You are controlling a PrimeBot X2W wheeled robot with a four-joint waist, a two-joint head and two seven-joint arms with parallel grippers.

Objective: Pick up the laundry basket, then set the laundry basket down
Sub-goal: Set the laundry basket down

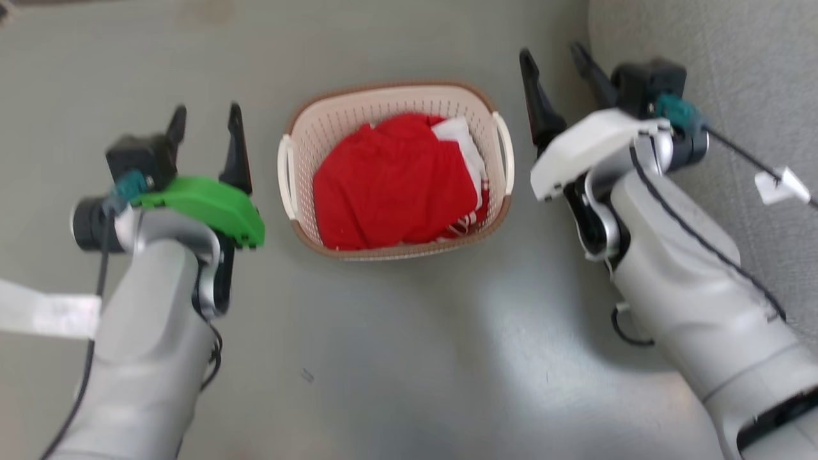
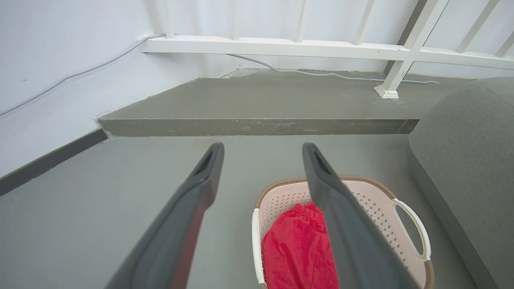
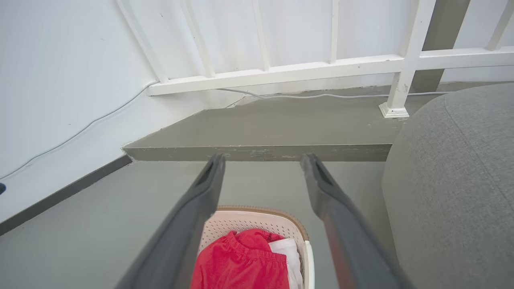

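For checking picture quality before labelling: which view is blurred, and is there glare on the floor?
Head view: soft blur overall, edges of the laundry basket smeared; a pale sheen on the floor below it. Both wrist views: sharp, evenly lit, no glare.

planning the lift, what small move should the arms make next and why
Probably ease both inward toward the side handles. The left gripper and right gripper are open, flanking the laundry basket without touching it, and it sits on the floor with one handle facing each.
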